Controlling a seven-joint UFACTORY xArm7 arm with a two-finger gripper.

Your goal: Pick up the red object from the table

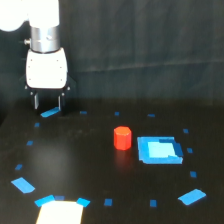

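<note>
Red object [122, 138] — short, stubby, bright red-orange cylinder

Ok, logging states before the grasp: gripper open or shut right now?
Gripper: open, holding nothing, well away from the red object.

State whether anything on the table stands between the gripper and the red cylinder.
Nothing visible does. The gripper hangs at the exterior view's upper left; the red object stands upright near the middle. Between them the table shows only flat blue tape marks. The blue square lies beyond it.
</note>
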